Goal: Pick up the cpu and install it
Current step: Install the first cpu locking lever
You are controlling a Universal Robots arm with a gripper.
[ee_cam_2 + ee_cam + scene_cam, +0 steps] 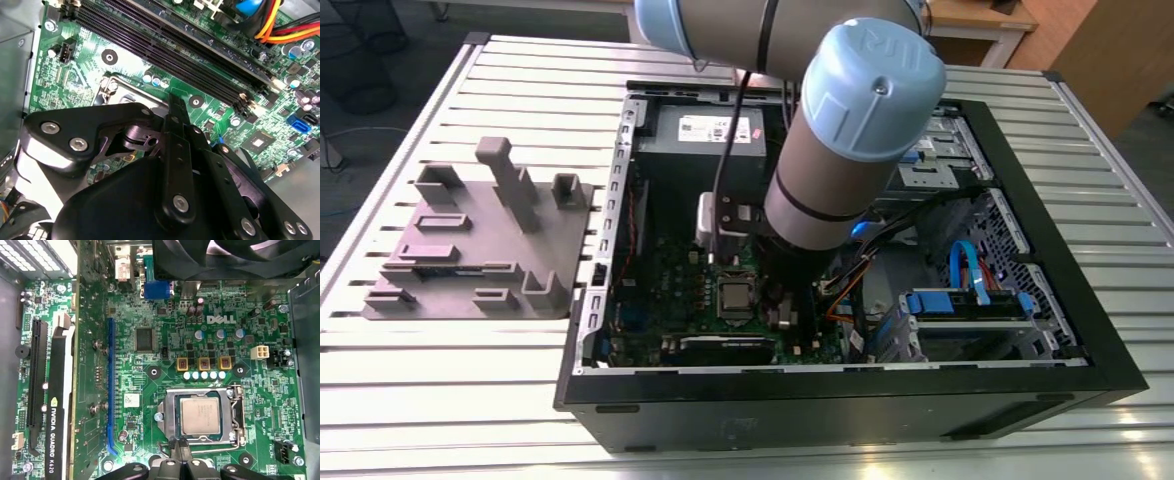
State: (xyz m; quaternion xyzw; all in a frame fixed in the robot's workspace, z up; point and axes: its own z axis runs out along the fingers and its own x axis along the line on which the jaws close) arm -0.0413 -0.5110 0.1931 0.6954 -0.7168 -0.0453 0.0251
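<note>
A grey plastic fixture stands on the slatted table at the exterior view's left. Beside it, an open computer case holds the motherboard. The cpu sits in its socket; the gripper hovers just beside it, fingers close together, holding nothing.

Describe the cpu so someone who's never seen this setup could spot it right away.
Look inside the open computer case, on the green motherboard. Near its middle is a square metal-framed socket, and the cpu lies flat within it. Its plain shiny silver top stands out from the busy green board around it.
</note>
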